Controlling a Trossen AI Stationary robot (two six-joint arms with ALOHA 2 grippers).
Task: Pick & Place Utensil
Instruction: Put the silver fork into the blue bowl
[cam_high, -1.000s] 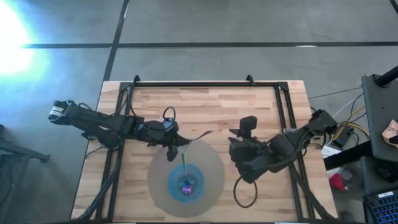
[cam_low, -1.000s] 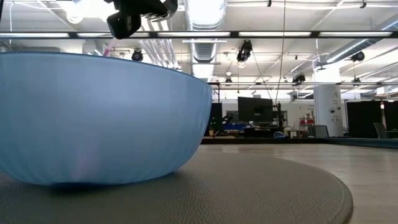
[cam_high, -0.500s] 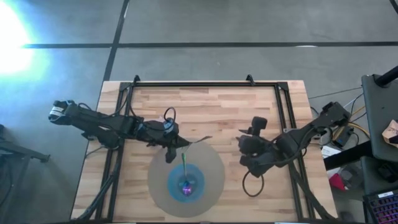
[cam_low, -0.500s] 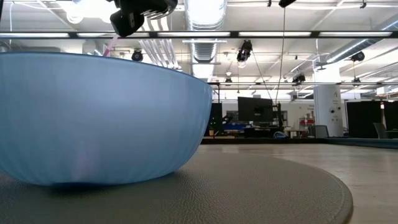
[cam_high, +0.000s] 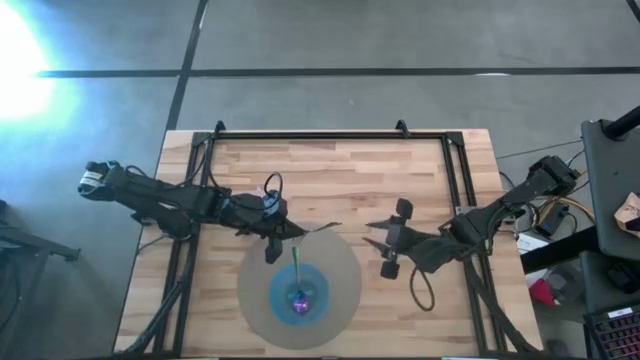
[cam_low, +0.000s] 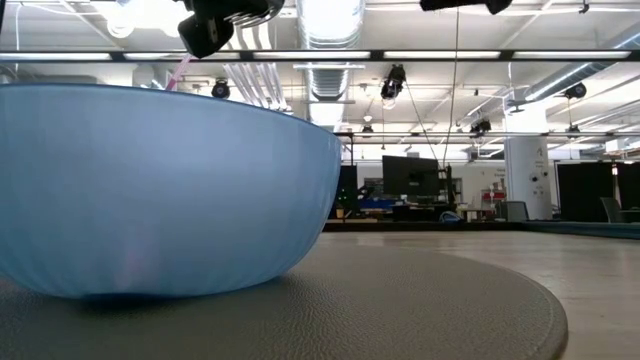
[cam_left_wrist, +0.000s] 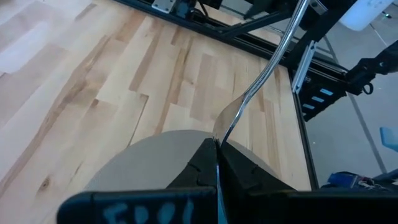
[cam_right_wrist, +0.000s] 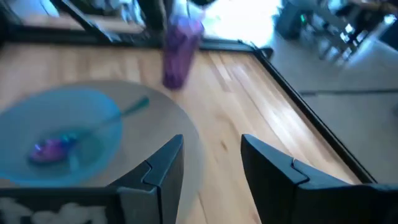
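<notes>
The left gripper (cam_high: 285, 232) sits left of centre in the high view, at the upper left rim of the round grey mat (cam_high: 340, 262), its two dark fingers pressed together on the thin silver metal utensil (cam_high: 322, 226). That utensil pokes out from the fingertips toward the middle of the frame, over the mat's upper edge. In the left wrist view the same utensil (cam_left_wrist: 261, 87) rises as a curved shiny strip from between the closed fingers (cam_left_wrist: 239, 171) toward the upper right, with the light wooden table (cam_left_wrist: 93, 93) and the mat's rim beneath.

The right gripper (cam_high: 385, 246) lies right of centre in the high view, just beside the mat's right edge, its fingers spread apart with nothing between them. The right wrist view shows the two dark fingers (cam_right_wrist: 161, 168) standing apart over bare wood.

The pale blue bowl (cam_high: 299, 295) rests on the mat in the lower middle of the high view. Inside it lies a spoon with a green handle and purple head (cam_high: 298, 280), handle pointing up the frame. In the low view the bowl (cam_low: 160, 190) fills the left half. A purple cup (cam_right_wrist: 180, 50), blurred, stands near the top of the right wrist view.
</notes>
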